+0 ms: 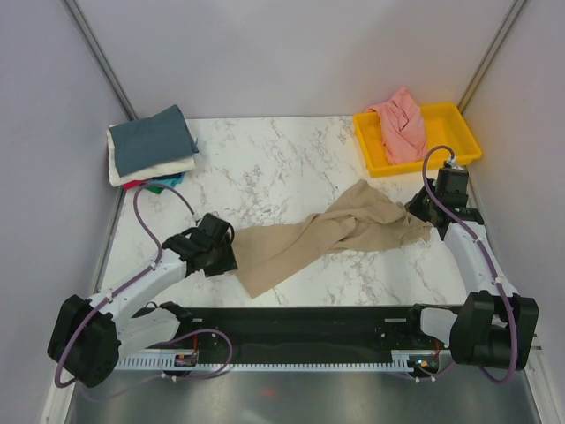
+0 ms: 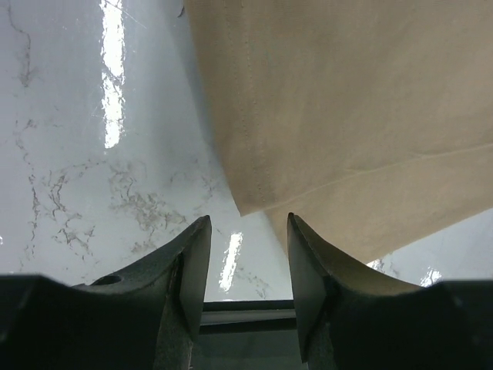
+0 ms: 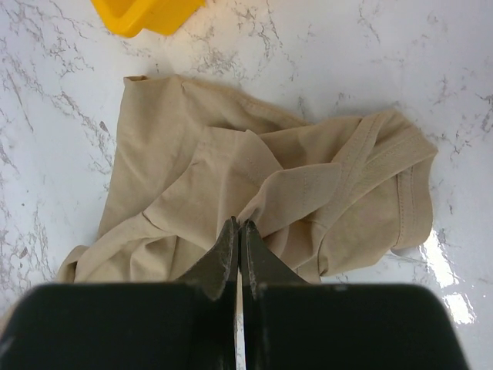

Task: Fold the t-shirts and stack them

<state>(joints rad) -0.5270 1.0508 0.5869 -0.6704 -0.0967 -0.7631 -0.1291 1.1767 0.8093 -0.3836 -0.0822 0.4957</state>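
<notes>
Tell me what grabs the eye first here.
The tan t-shirt lies rumpled and stretched across the middle of the marble table, between the two arms. The right gripper is shut on a fold near its collar, and the left gripper is open just short of a hem corner. A stack of folded shirts sits at the far left corner, and a salmon-pink shirt is heaped in the yellow tray at far right.

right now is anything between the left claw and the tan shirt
Nothing visible does. The open left claw faces a corner of the tan shirt, with only a strip of bare table between them.
</notes>
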